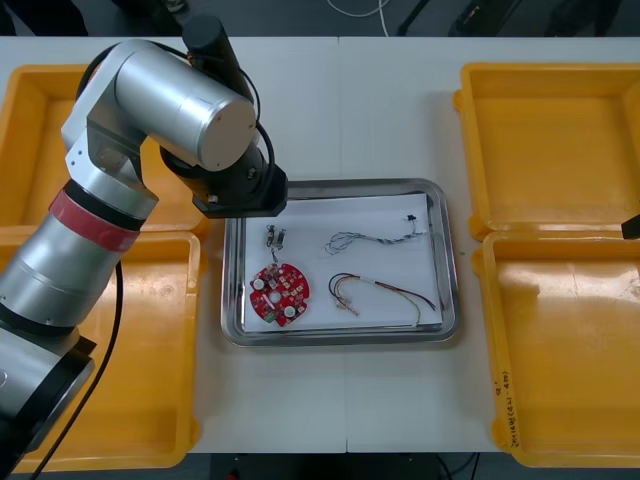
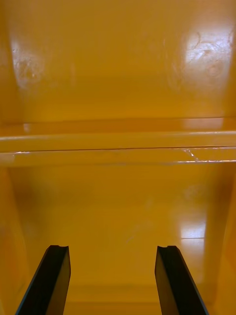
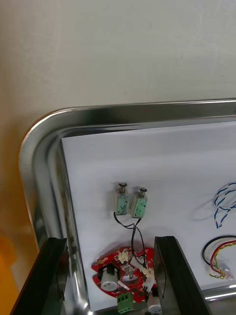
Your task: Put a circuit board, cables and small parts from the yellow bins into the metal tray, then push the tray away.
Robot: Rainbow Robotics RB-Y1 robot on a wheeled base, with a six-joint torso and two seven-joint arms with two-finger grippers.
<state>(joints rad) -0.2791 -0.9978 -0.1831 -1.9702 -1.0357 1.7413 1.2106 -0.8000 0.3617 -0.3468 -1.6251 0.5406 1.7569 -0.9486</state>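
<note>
The left arm (image 1: 95, 230) bends in from the left, and the left tool (image 3: 110, 240) points down, fingers wide apart. The right tool (image 2: 112, 247) has its fingers apart too.

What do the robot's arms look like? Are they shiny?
Yes! The left arm is made of fat, shiny silver tubes with rounded ends and black joints. A red band wraps around one part, and a thin black cable hangs beside it. The left gripper and the right gripper each have two flat black fingers.
</note>
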